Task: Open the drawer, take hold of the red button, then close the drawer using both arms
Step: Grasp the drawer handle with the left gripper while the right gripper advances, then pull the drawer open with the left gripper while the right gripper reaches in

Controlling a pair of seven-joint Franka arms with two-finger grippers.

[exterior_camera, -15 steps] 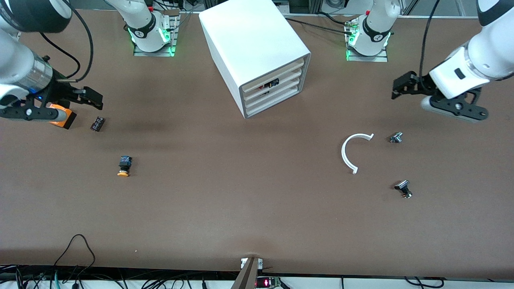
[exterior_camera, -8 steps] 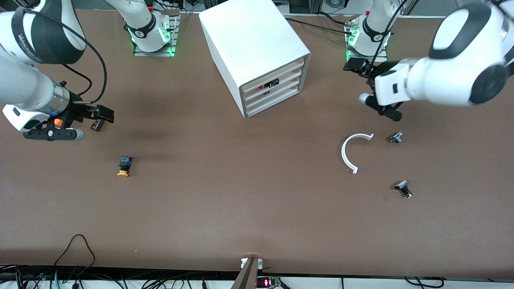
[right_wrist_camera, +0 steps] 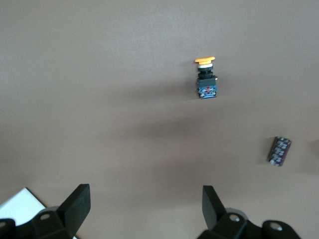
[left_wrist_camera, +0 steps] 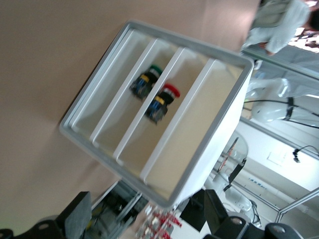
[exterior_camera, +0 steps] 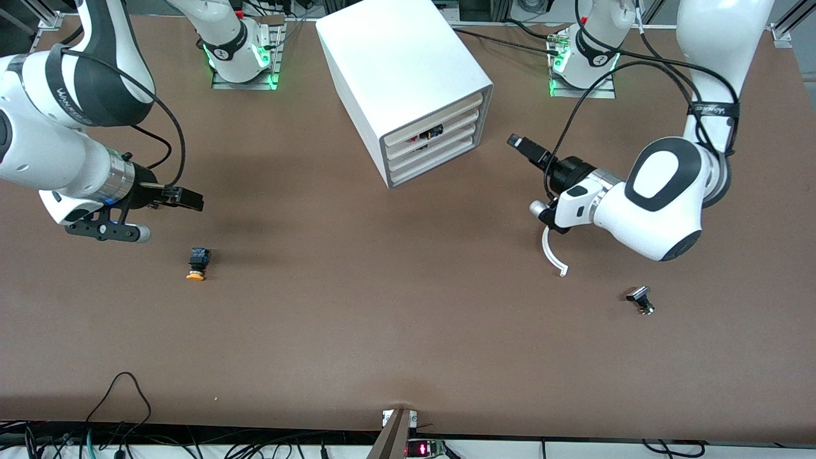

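Observation:
The white cabinet (exterior_camera: 408, 70) stands at the middle of the table's robot side, its four drawers shut flush. The second highest drawer (exterior_camera: 433, 135) shows dark parts over its low front. In the left wrist view the red-capped button (left_wrist_camera: 169, 92) lies in that drawer (left_wrist_camera: 149, 112), with a green-capped one (left_wrist_camera: 153, 70) in the next drawer down. My left gripper (exterior_camera: 523, 146) is open and empty, in front of the cabinet and pointing at the drawers; its own view also shows it (left_wrist_camera: 144, 224). My right gripper (exterior_camera: 185, 201) is open and empty over bare table near the right arm's end; its own view also shows it (right_wrist_camera: 144, 209).
An orange-yellow-capped button (exterior_camera: 197, 262) lies nearer the front camera than the right gripper and shows in the right wrist view (right_wrist_camera: 206, 79), with a small dark chip (right_wrist_camera: 279, 151) beside it. A white C-shaped ring (exterior_camera: 549, 254) lies partly under the left arm. A black knob (exterior_camera: 639, 299) lies nearer the camera.
The left arm has swung from the left arm's end of the table to in front of the cabinet. The right gripper has moved toward the table's middle and now covers the chip.

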